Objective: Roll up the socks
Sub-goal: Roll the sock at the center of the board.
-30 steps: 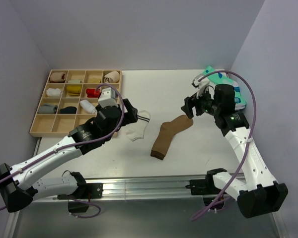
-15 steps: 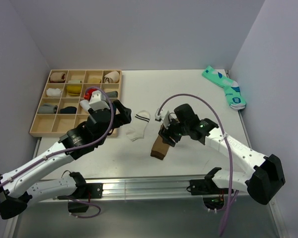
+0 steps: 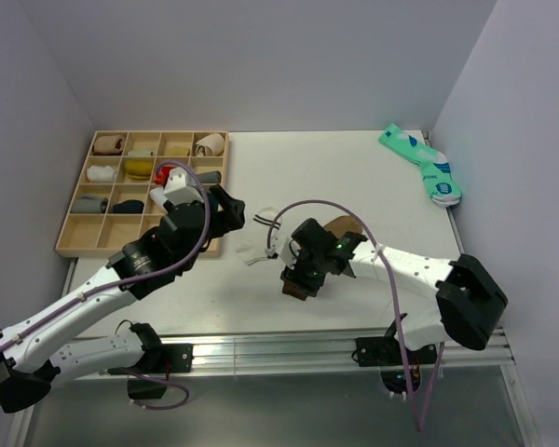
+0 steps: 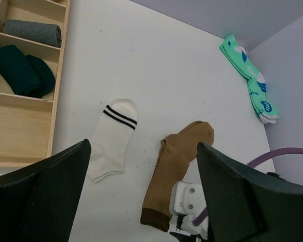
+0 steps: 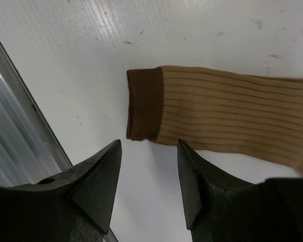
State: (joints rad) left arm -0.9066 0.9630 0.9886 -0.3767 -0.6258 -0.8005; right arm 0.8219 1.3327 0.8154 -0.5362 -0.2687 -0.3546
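The tan sock (image 4: 179, 161) lies flat mid-table, its dark cuff at the near end. The right gripper (image 5: 148, 143) hangs over that cuff, jaws apart, holding nothing. The left gripper (image 4: 142, 151), spread wide and empty, hovers high by the sock tray's right edge, left of the white sock (image 4: 113, 136), which lies left of the tan one. The teal pair (image 4: 250, 83) lies far right.

I see a flat white worktop (image 3: 298, 168), lightly speckled with small marks, boxed in by plain pale lilac-grey walls (image 3: 261, 56) at the back and both sides. A silver aluminium rail (image 3: 270, 356) runs along its near edge. Lighting is soft and even.
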